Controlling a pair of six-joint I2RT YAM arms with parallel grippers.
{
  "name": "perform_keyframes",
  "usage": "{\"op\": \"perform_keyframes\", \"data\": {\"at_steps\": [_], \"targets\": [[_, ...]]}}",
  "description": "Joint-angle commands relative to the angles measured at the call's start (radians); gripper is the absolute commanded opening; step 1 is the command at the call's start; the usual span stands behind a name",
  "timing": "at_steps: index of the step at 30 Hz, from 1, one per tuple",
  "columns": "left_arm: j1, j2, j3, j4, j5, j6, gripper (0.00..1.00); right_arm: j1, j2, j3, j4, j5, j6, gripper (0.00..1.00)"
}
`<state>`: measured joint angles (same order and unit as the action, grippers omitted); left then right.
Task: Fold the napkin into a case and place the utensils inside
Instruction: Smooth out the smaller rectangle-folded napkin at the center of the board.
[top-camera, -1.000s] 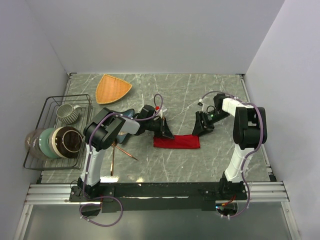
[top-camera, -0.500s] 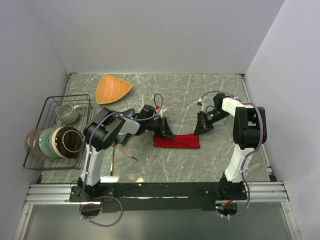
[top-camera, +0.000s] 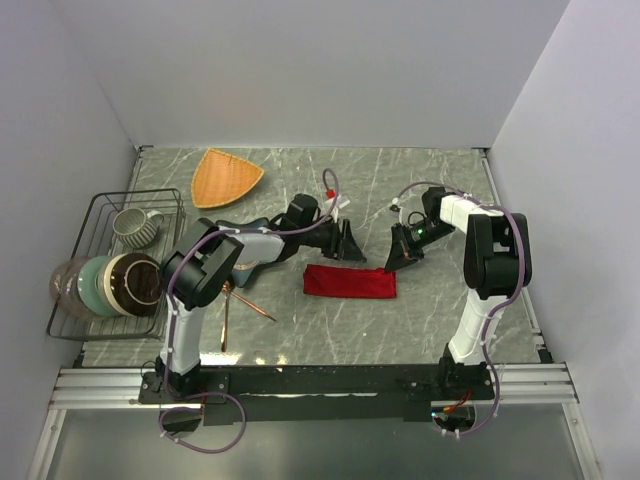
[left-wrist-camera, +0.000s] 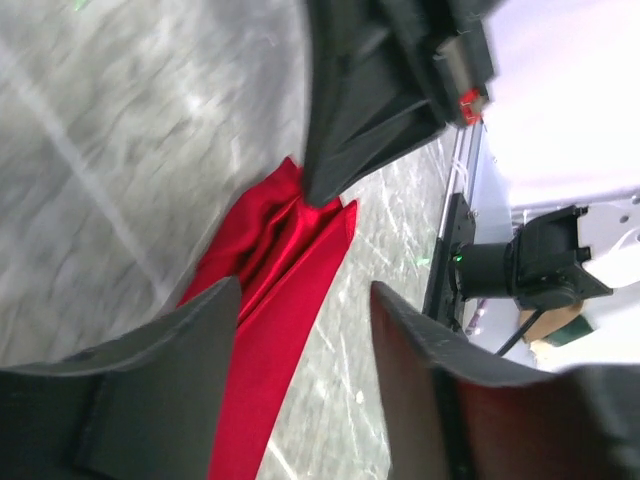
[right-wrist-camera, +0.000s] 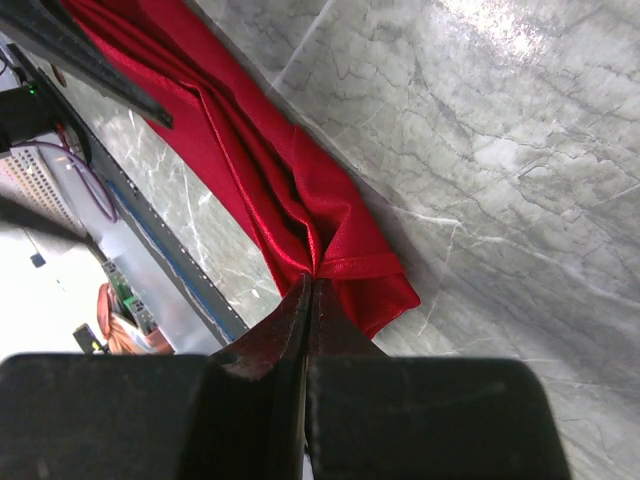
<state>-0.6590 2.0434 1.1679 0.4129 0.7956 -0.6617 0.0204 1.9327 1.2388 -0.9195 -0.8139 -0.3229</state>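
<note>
The red napkin (top-camera: 350, 281) lies on the table folded into a narrow strip, the case shape. My right gripper (top-camera: 393, 265) is shut on its right end; in the right wrist view the gripper (right-wrist-camera: 310, 282) pinches a fold of the napkin (right-wrist-camera: 250, 150). Just behind the strip's middle, my left gripper (top-camera: 352, 250) hovers open. In the left wrist view it (left-wrist-camera: 305, 290) holds nothing, and the napkin (left-wrist-camera: 285, 260) runs on the table beyond its fingers. The copper utensils (top-camera: 228, 315) lie on the table near the left arm, apart from both grippers.
An orange triangular plate (top-camera: 227, 177) sits at the back left. A wire rack (top-camera: 100, 205) at the left edge holds a mug (top-camera: 133, 225) and bowls (top-camera: 110, 285). White walls close in the table on three sides.
My left gripper has opened, let go of the napkin's left part and moved back and to the right. My right gripper has shut on the napkin's right end.
</note>
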Motion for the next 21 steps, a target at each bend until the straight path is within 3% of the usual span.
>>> {"op": "perform_keyframes", "data": {"at_steps": [1, 3, 7, 14, 21], "targets": [[-0.034, -0.038, 0.059, -0.022, 0.039, 0.193, 0.64, 0.006, -0.009, 0.033, -0.001, -0.018, -0.011, 0.00], [-0.042, -0.035, 0.078, -0.042, 0.036, 0.266, 0.70, 0.004, -0.011, 0.034, 0.001, -0.018, -0.016, 0.00], [-0.042, 0.015, 0.148, -0.105, 0.071, 0.430, 0.71, 0.004, -0.017, 0.027, -0.001, -0.033, -0.016, 0.00], [-0.074, 0.087, 0.231, -0.186, 0.165, 0.531, 0.70, 0.003, -0.028, 0.027, -0.012, -0.042, -0.019, 0.00], [-0.116, 0.093, 0.236, -0.232, 0.156, 0.606, 0.70, 0.003, -0.038, 0.024, -0.019, -0.056, -0.024, 0.00]]}}
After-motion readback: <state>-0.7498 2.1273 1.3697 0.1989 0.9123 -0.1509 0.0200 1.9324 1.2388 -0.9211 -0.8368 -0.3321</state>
